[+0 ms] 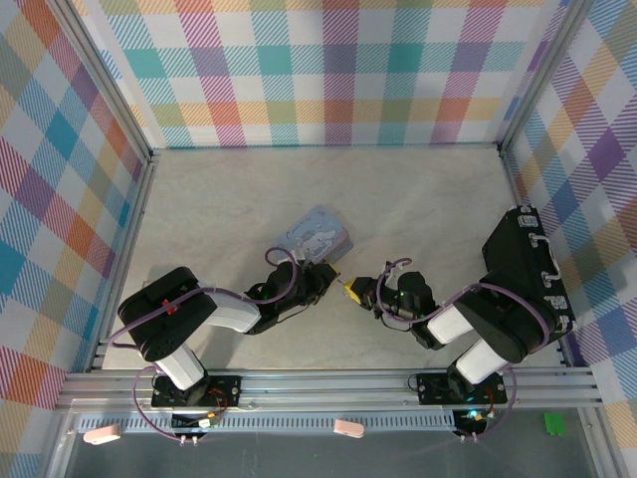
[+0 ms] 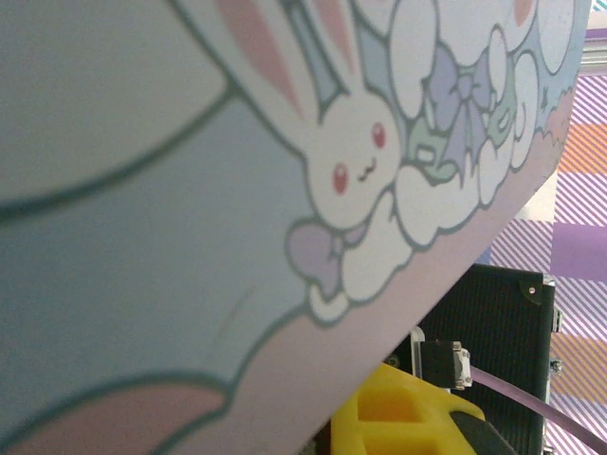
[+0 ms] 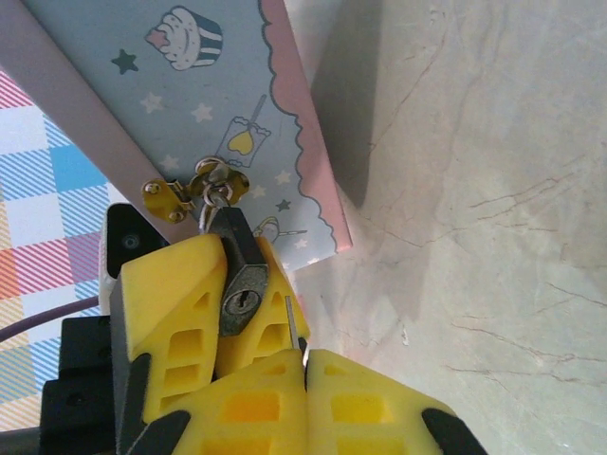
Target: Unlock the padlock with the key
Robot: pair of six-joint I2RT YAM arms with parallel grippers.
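The dark padlock (image 3: 237, 275) hangs by its shackle from the brass hasp (image 3: 211, 185) of the pale blue printed tin (image 3: 190, 104), keyhole facing the right wrist camera. My left gripper (image 1: 330, 276) is shut on the padlock's body, its yellow fingers (image 3: 166, 303) on either side. My right gripper (image 3: 305, 365) is shut on the key (image 3: 293, 320). The thin silver blade sticks up just right of the keyhole, outside it. In the top view the right gripper (image 1: 356, 291) faces the left one, just below the tin (image 1: 318, 234). In the left wrist view the tin (image 2: 237, 190) is close up, above a yellow finger (image 2: 408, 412).
The pale marbled table (image 1: 418, 199) stretches behind and to the right of the tin. Plaid walls (image 1: 328, 70) close in the back and both sides. A metal rail (image 1: 328, 383) runs along the near edge by the arm bases.
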